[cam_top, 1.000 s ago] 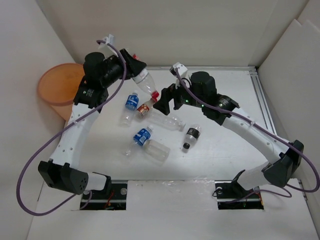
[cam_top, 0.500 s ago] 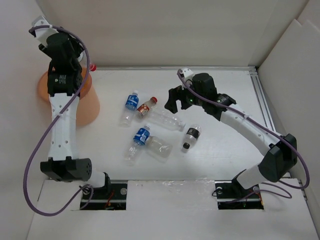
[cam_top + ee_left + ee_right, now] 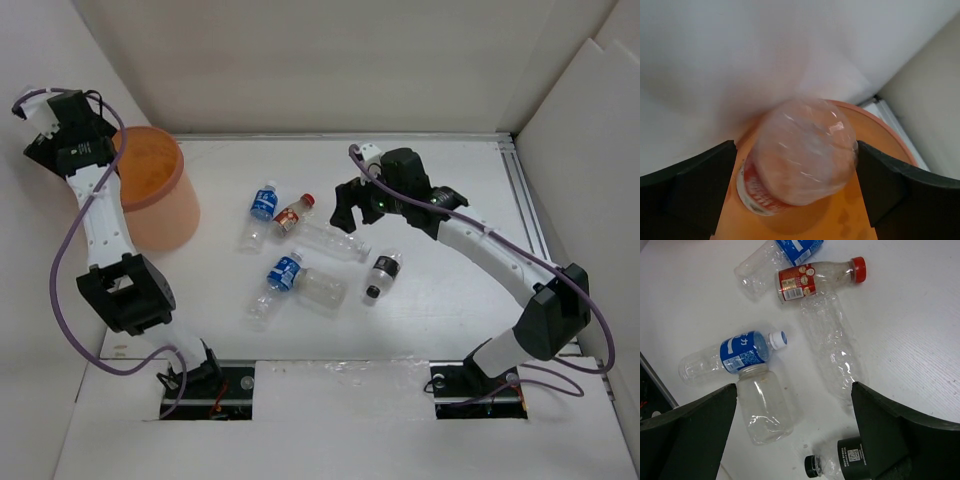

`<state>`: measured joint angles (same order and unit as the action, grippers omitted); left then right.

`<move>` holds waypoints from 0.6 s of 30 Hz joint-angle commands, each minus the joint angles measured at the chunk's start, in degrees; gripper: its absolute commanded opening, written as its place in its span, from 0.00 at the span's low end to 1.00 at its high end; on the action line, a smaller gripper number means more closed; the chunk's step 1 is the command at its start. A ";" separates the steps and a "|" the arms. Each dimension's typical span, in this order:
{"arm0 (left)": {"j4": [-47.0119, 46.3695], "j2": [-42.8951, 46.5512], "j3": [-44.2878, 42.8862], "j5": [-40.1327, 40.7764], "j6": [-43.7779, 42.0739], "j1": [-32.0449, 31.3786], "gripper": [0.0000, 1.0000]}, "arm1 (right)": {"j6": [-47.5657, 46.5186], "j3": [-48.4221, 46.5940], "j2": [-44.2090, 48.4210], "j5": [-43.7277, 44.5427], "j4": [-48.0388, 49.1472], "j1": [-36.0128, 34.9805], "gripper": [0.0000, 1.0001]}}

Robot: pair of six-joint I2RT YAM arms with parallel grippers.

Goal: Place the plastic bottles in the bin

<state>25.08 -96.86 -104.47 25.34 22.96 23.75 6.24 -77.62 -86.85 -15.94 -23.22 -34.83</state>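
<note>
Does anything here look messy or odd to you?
Nothing spilled. Six bottles lie on their sides, scattered on the table, some touching; the long clear bottle looks crumpled. A seventh bottle shows blurred between the open fingers of the left gripper over the bin, seemingly dropping in.

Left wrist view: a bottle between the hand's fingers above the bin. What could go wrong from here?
The blurred red-labelled bottle is by the rim of the bin; it may clip it and bounce out. Below the open right hand, the blue-labelled bottle lies against a clear bottle; a grasp could shove one away.
</note>
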 commanded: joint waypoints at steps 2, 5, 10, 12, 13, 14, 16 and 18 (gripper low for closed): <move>-4.51 4.40 0.31 -7.92 1.47 -1.95 1.00 | -0.70 -0.33 2.56 0.56 0.28 0.38 1.00; -4.51 4.40 0.31 -10.48 1.47 -1.95 1.00 | -0.70 0.19 3.09 1.18 0.28 0.38 1.00; -5.83 7.29 1.63 -15.32 1.47 -1.95 1.00 | -3.51 -2.86 -3.13 3.81 2.04 -0.15 1.00; -6.36 8.87 3.13 -19.77 0.86 -1.95 1.00 | -6.32 -6.55 -10.25 4.34 -0.75 -0.15 1.00; -6.36 10.36 3.65 -21.28 0.86 -2.65 1.00 | -6.94 -8.31 -12.62 6.69 -1.99 -0.15 1.00; -5.66 10.98 3.13 -21.30 0.16 -3.70 1.00 | -7.73 -12.07 -14.91 8.28 -3.57 -0.15 1.00; -4.43 12.21 1.82 -24.18 -0.90 -5.89 1.00 | -9.05 -14.65 -20.10 11.01 -7.44 -0.15 1.00; -4.34 13.18 1.19 -27.87 -1.42 -9.23 1.00 | -9.57 -14.66 -21.52 12.16 -7.45 0.37 1.00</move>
<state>22.11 -87.77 -101.23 5.08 23.16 18.41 -0.27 -90.08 -107.20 -8.27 -25.87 -34.85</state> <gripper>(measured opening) 0.997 0.999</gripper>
